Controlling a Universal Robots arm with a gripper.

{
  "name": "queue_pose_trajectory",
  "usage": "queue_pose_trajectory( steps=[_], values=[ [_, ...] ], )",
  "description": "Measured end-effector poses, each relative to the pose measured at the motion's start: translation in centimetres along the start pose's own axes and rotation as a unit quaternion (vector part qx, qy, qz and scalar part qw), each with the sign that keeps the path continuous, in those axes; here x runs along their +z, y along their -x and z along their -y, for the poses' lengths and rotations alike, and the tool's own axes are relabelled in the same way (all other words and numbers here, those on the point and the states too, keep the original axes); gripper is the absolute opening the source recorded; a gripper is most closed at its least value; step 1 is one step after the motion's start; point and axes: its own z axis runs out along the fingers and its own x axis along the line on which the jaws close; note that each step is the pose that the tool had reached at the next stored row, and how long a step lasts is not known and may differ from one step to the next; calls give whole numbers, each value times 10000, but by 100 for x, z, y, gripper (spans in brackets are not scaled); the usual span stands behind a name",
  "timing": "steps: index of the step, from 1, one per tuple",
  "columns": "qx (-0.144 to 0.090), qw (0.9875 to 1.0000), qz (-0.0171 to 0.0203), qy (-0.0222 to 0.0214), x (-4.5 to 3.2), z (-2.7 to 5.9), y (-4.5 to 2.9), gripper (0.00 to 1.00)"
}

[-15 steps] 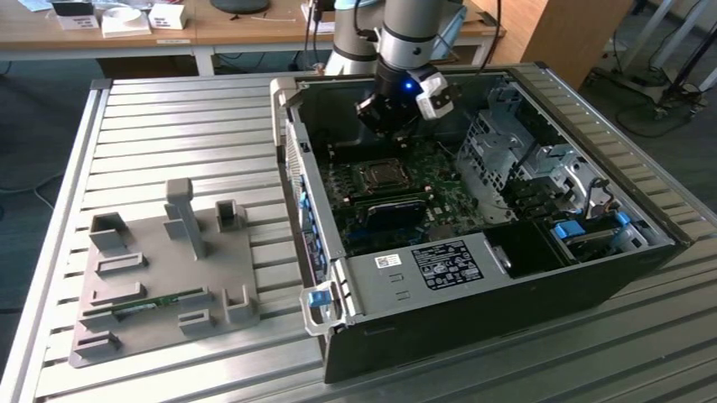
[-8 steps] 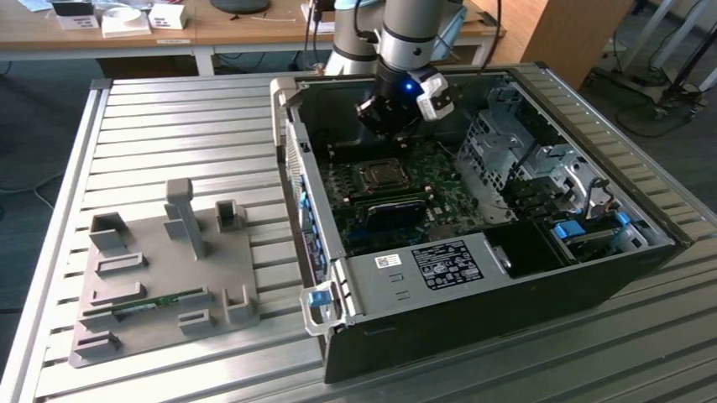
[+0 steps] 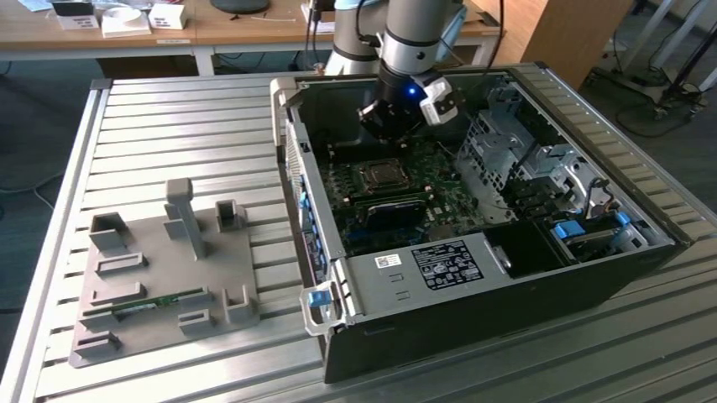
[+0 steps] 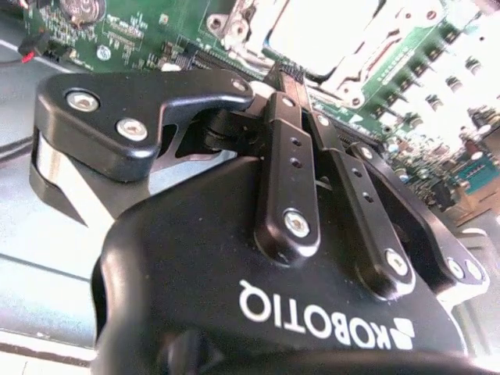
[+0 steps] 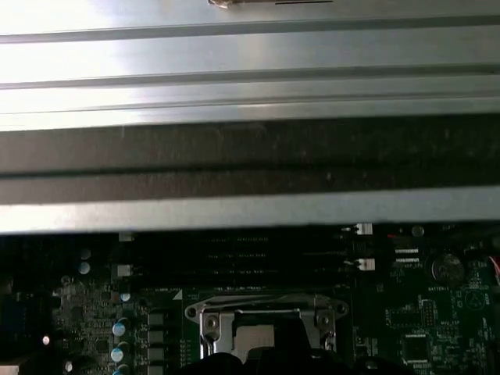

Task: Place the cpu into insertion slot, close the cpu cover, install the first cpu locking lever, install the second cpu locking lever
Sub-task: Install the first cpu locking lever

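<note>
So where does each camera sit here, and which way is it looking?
Exterior view: off the arm, above the slatted table, looking down into the open case; the arm and gripper hang over the cpu.
Second wrist view: on the wrist, looking along the gripper body to its shut fingers, the cpu beyond.
First wrist view: on the wrist, facing the case wall and green board; a dark part of the gripper shows at the edge.
All three share the cpu in its slot.

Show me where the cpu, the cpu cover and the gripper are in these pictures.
cpu point(image 4: 324, 35): second wrist view, on its bright metal top.
cpu cover point(image 5: 205, 314): first wrist view, on the frame's metal edge beside the window.
gripper point(image 4: 287, 74): second wrist view, at the tips of its fingers, which are shut together.
</note>
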Motion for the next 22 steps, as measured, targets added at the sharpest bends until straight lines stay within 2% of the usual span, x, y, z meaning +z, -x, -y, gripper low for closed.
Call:
queue_pose_trajectory(
  steps=[8, 18, 22],
  values=[
    [-1, 10000, 2, -38, -6, 76, 3, 10],
    [-4, 10000, 2, -46, -9, 119, -63, 10],
    [-5, 10000, 2, -51, -9, 120, -65, 10]
  ],
)
